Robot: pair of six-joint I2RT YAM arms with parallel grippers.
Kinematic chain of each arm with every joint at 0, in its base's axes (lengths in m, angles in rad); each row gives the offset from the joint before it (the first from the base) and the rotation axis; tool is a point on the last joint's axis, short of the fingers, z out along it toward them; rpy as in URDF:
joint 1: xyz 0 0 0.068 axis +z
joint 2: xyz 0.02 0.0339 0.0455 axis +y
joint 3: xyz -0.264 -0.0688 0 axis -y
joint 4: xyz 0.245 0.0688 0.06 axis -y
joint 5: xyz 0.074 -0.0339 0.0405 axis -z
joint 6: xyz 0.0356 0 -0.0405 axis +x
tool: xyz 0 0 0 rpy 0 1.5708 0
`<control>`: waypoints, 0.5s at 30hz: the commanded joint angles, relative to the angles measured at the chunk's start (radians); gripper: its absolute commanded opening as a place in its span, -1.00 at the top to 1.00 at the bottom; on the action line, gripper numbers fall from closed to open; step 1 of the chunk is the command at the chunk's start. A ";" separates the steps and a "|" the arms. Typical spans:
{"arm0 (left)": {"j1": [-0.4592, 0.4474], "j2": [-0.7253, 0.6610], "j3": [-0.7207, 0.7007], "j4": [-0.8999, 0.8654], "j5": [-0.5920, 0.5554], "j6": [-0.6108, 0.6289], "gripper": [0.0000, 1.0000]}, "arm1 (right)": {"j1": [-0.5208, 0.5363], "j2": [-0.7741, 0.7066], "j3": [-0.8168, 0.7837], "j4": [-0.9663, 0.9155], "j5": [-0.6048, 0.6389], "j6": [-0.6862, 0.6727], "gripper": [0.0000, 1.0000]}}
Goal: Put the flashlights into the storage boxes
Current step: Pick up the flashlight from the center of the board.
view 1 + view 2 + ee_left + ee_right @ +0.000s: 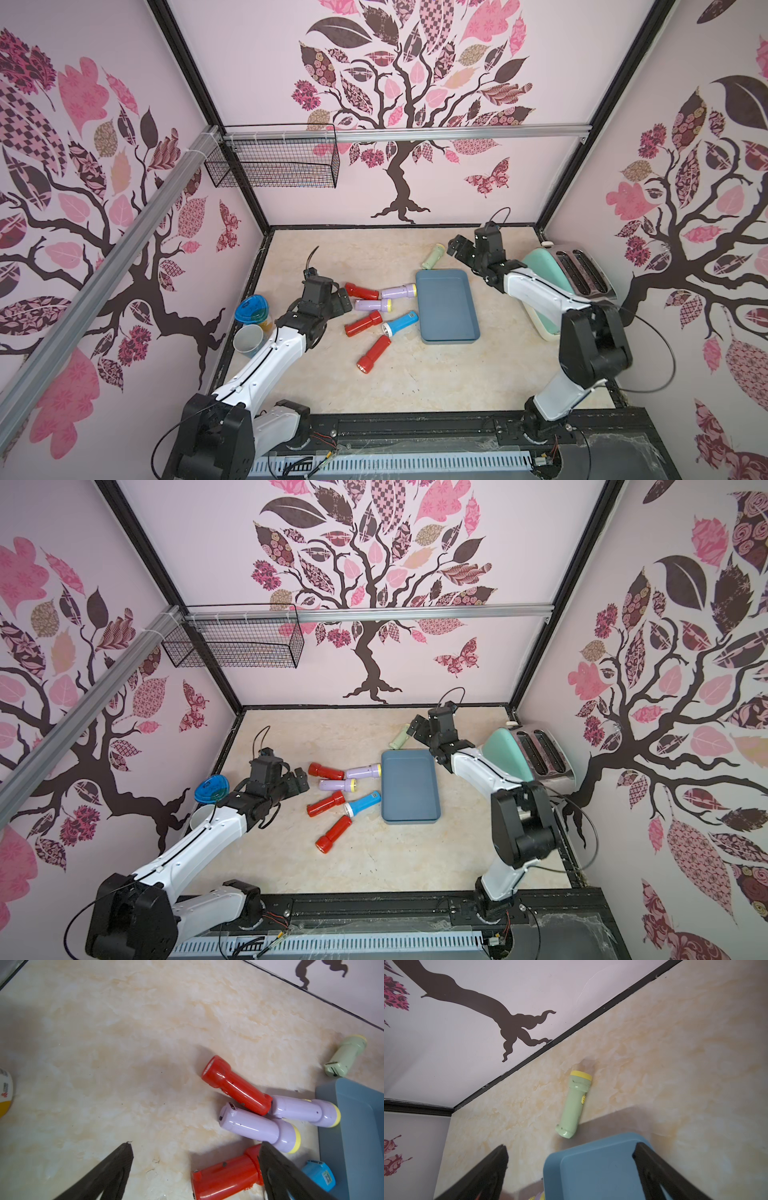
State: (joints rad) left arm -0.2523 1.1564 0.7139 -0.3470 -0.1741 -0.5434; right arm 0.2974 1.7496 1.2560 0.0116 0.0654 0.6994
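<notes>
between pink tree-printed walls, the marbled surface shows a lidded cup, the left gripper with jaws wide, six flashlights beside the blue tray, a green flashlight behind it near the wide-jawed right gripper, then a toaster.

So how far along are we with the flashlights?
Done: nothing yet, the tray is empty. In hand: nothing. The left gripper is open beside the cluster of six flashlights, and the right gripper is open next to the green flashlight. Left: all seven, lying on the table.
</notes>
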 commanded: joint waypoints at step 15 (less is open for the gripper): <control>0.057 0.028 -0.016 -0.018 0.080 -0.061 -0.95 | 0.094 0.482 0.444 -0.266 0.032 0.123 -0.33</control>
State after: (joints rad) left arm -0.1986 1.1969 0.7063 -0.3561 -0.1051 -0.6010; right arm 0.3801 2.1674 1.6470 -0.1764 0.0589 0.8017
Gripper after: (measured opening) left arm 0.977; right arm 0.667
